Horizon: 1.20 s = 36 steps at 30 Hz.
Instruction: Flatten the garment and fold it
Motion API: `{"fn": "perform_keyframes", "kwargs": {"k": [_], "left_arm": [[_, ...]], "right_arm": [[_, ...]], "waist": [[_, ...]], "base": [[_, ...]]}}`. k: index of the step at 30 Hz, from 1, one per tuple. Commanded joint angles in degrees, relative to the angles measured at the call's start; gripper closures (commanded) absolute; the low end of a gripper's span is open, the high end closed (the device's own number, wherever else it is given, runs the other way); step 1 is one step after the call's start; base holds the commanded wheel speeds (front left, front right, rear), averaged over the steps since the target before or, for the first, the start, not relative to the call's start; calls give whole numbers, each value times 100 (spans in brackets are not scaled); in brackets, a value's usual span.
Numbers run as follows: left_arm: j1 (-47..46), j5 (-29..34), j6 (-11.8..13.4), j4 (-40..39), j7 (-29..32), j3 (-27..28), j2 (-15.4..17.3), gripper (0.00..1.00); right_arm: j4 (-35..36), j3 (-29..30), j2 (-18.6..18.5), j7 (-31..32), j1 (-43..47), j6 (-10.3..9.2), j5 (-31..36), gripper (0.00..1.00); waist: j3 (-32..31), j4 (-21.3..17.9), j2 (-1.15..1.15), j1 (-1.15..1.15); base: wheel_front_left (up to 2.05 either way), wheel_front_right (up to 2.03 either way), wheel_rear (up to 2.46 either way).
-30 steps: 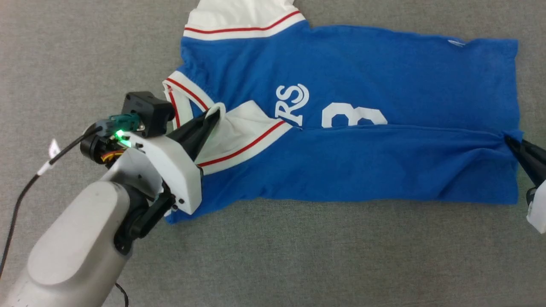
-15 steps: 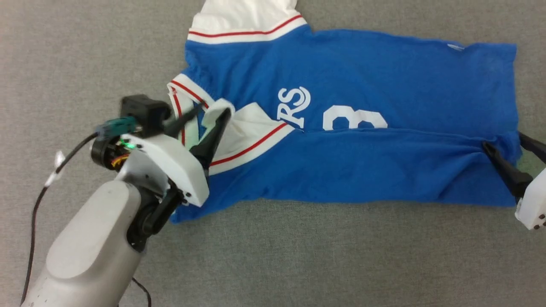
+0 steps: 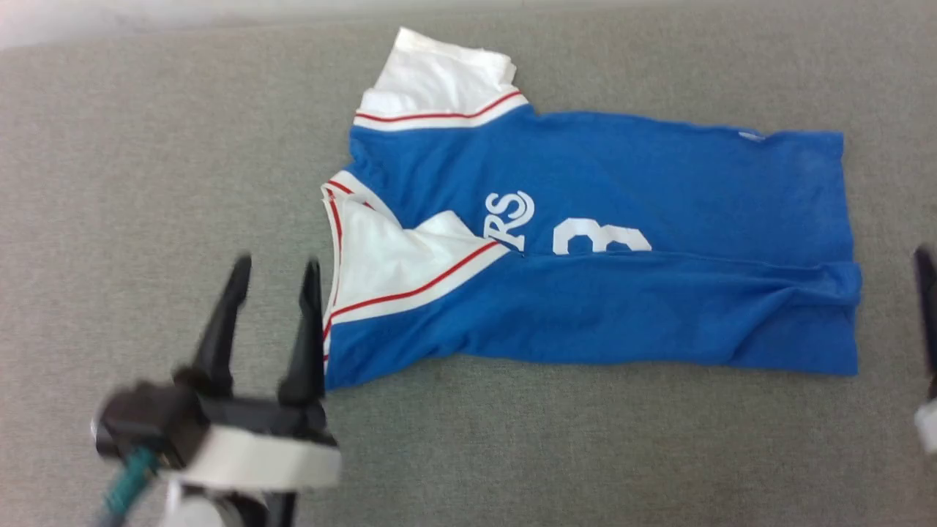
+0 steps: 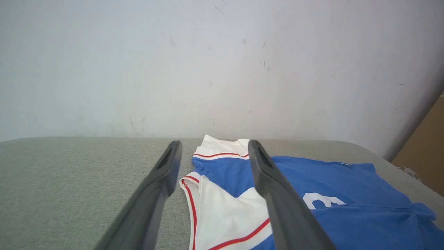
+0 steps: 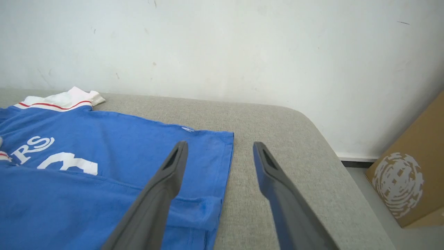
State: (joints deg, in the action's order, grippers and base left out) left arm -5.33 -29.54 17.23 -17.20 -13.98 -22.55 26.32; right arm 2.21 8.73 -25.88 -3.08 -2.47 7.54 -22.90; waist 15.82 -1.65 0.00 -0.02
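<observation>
Here, the half-folded blue jersey (image 3: pixel 600 241) lies toward the desk's (image 3: pixel 512 439) far edge, with open room nearer; left hand (image 3: pixel 277 263) and right hand (image 5: pixel 220 144), both released, stand beside its collar and hem edges.

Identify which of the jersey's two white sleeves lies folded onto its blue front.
The near sleeve, beside the left gripper; the far sleeve sticks out flat onto the grey surface instead.
</observation>
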Motion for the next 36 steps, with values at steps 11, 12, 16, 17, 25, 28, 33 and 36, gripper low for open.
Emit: {"fn": "perform_keyframes", "kwargs": {"k": [11, 12, 16, 17, 25, 28, 33, 36], "left_arm": [[984, 774, -12, 365, -98, 132, -812, 0], [941, 769, -73, 475, 1, 92, -759, 0], [511, 823, -316, 858, 1077, -178, -419, 0], [365, 863, -360, 919, 1365, -240, -338, 0], [-364, 700, -465, 1300, 3204, -420, -102, 0], [-396, 651, -320, 1351, 3638, -407, -83, 0], [-355, 467, -154, 1460, 4001, -358, -172, 0], [-289, 281, -153, 1558, 4084, -334, -262, 100]], "right_arm": [[1066, 424, 1739, 50, 1180, -5, 1206, 0], [1117, 437, 1766, 80, 1177, -5, 1231, 0], [1273, 405, 1764, 202, 1106, -5, 1293, 0], [1300, 383, 1755, 226, 1081, -5, 1289, 0], [1274, 222, 1730, 325, 955, -5, 1161, 0], [1206, 241, 1740, 315, 955, -5, 1138, 0], [1109, 180, 1716, 287, 916, -5, 1107, 0], [1076, 88, 1632, 314, 836, -5, 1097, 0]], "waist": [[-310, 194, 0, 2], [-320, 199, 0, 2], [-268, 211, 0, 2], [-229, 205, 0, 2], [160, 69, 0, 2], [255, 28, 0, 2], [301, -20, 0, 2], [288, -43, 0, 2]], "base": [[0, 0, 0], [0, 0, 0], [0, 0, 0], [0, 0, 0], [0, 0, 0], [0, 0, 0], [0, 0, 0], [0, 0, 0]]}}
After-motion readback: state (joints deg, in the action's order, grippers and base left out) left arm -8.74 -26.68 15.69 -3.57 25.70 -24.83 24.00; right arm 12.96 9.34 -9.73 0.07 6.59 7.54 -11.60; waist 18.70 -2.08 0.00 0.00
